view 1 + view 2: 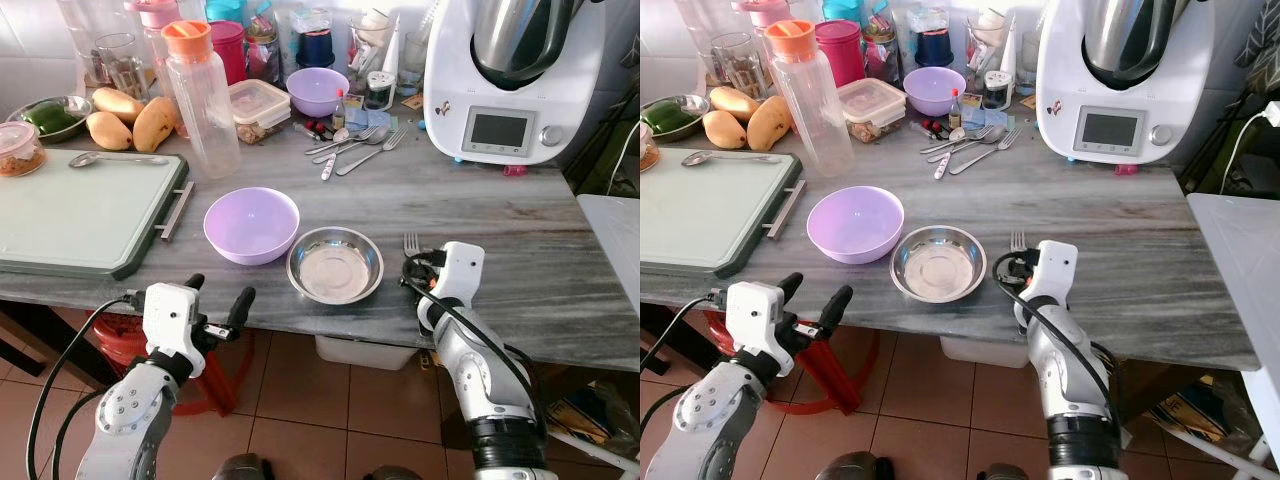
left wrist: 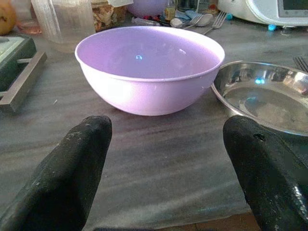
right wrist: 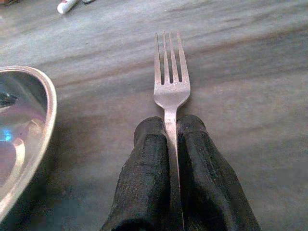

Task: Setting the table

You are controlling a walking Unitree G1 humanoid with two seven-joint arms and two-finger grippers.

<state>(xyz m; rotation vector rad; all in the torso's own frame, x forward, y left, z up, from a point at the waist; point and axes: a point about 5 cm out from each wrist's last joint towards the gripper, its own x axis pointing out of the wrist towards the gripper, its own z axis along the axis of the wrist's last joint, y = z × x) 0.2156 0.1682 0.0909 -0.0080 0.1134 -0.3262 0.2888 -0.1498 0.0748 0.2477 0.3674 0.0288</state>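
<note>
Right gripper [image 3: 172, 132]: jaws clamped on fork [image 3: 169, 77] handle, tines flat on desk [image 1: 520, 240] just right of steel bowl [image 1: 334, 264]. Left gripper [image 2: 163, 159]: jaws wide, before purple bowl [image 2: 149, 67].

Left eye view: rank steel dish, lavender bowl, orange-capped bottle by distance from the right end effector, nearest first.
From the right end effector, shut on the fork:
1. Steel dish, just to its left.
2. Lavender bowl, left of the dish.
3. Orange-capped bottle, far back left.

2 purple bowls [image 1: 251, 224]; 2 steel bowls [image 1: 334, 264]
</note>
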